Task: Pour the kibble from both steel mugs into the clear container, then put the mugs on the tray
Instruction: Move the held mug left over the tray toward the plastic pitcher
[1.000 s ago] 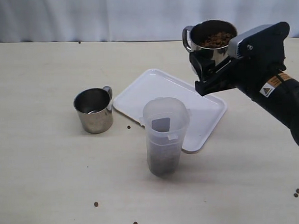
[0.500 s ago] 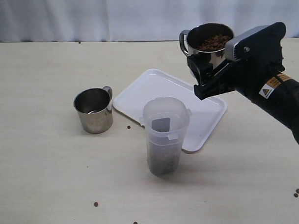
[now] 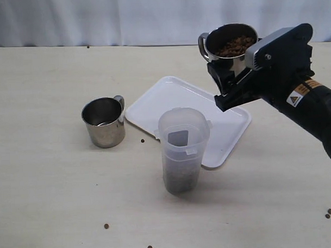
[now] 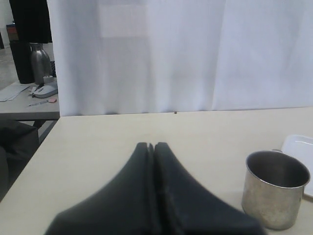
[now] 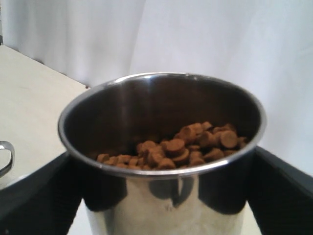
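Because the filled steel mug is rigid, polished and probably slippery (loose kibble adds modest, shifting weight), the right gripper clamps its wall from both sides, upright, raised near the tray beyond the clear container. The left gripper is pressed together, empty.

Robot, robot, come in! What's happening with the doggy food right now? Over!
Right gripper holds the kibble mug, raised. Left gripper shut, empty. Clear container empty; other mug empty on table. Nothing blocks the pour.
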Available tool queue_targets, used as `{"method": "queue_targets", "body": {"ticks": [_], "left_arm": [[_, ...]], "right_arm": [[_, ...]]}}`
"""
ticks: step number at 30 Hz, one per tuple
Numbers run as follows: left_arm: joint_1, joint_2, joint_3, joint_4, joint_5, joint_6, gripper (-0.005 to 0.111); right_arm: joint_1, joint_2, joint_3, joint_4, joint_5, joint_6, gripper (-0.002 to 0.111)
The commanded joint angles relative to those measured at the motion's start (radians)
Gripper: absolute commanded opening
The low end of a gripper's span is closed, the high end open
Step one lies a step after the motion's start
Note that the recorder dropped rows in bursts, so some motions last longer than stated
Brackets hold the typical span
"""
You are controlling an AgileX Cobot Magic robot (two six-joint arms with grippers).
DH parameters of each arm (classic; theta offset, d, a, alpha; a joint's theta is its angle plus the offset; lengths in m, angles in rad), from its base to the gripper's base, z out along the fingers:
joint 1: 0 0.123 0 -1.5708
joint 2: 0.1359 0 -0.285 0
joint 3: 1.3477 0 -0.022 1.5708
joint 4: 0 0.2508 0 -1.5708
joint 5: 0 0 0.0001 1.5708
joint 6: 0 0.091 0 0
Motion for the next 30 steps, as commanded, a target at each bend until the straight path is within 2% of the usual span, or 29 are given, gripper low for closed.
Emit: {"method": "queue_targets", "body": {"ticks": [1, 17, 20, 26, 30], "left_arm": [[0.002, -0.007, 0.002, -0.001, -0.005, -0.003, 0.0], [0.002, -0.007, 0.002, -0.001, -0.005, -0.003, 0.0], [0.002, -0.007, 0.002, -0.001, -0.005, -0.003, 0.0], [0.002, -0.007, 0.002, -0.001, -0.005, -0.003, 0.0], [0.002, -0.007, 0.002, -0.001, -0.005, -0.003, 0.0]], "right_arm": [[0.001, -0.012, -0.028, 0.008, -0.001, -0.041, 0.005], [0.001, -0.013, -0.038, 0.008, 0.014, -0.071, 0.005], [0.029, -0.013, -0.04, 0.011, 0.016, -0.086, 0.005], [0.116, -0.013, -0.04, 0.211, 0.014, -0.31, 0.005], [0.141, -0.013, -0.04, 0.24, 0.014, -0.334, 0.005]]}}
